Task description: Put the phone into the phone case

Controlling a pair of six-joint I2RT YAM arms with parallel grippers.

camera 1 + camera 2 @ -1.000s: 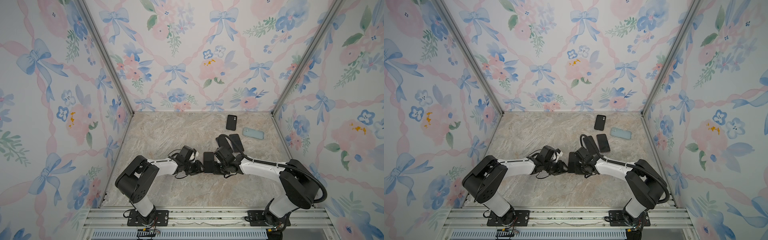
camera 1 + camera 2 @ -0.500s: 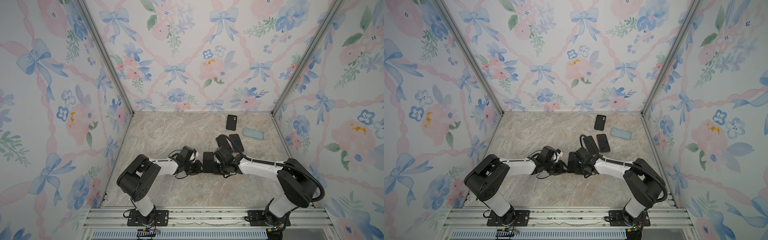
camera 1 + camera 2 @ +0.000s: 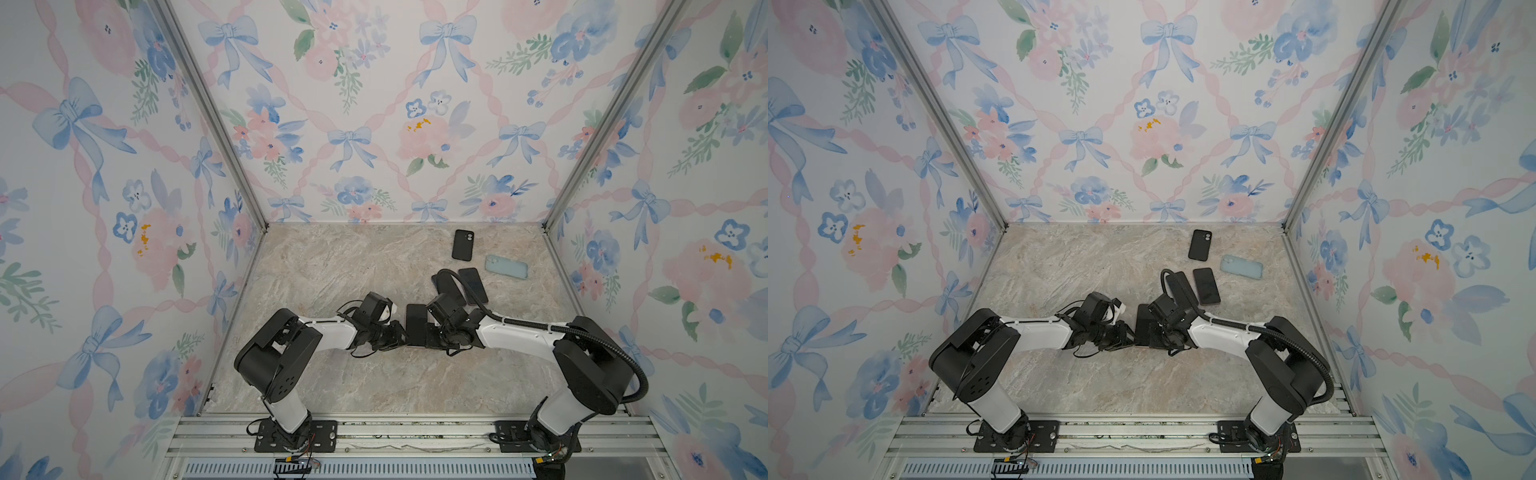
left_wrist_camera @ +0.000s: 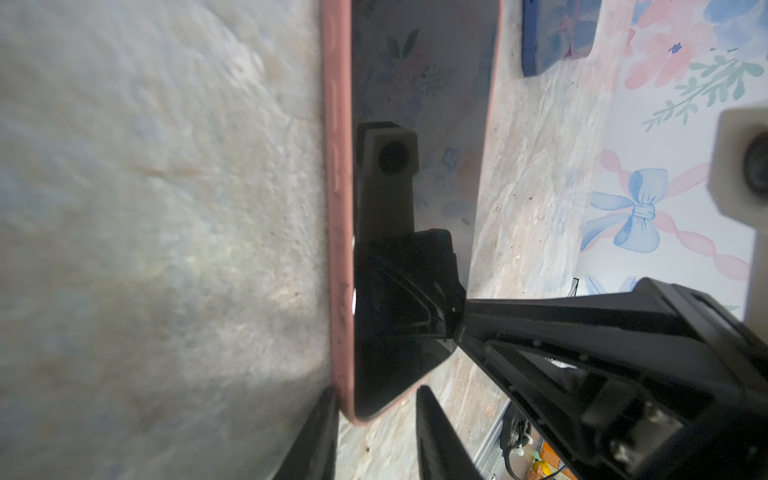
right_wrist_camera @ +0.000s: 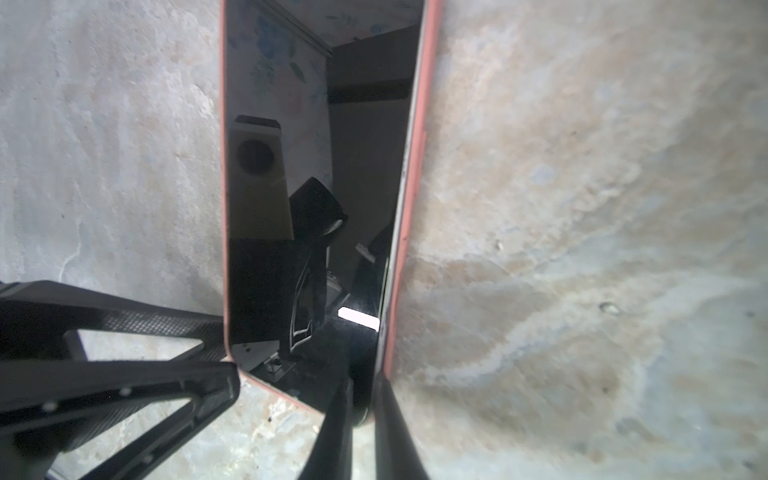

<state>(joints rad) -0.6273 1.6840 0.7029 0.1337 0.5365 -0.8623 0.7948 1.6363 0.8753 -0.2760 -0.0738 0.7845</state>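
Phone judged nearly seated in phone case; right hand clamped on phone corner, left hand apart astride neighbouring corner. Raised edge to be pressed down evenly.

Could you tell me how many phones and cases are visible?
5: pink-cased phone at centre; black case and light-blue case at back; dark phone and a partly hidden dark slab before them.

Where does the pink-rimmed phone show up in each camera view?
In a top view: pink-rimmed phone just below centre.
In a top view: again just below centre.
Left wrist: middle of the picture, running lengthwise.
Right wrist: middle of the picture too.
Shared landmark: the marbled tabletop around it.
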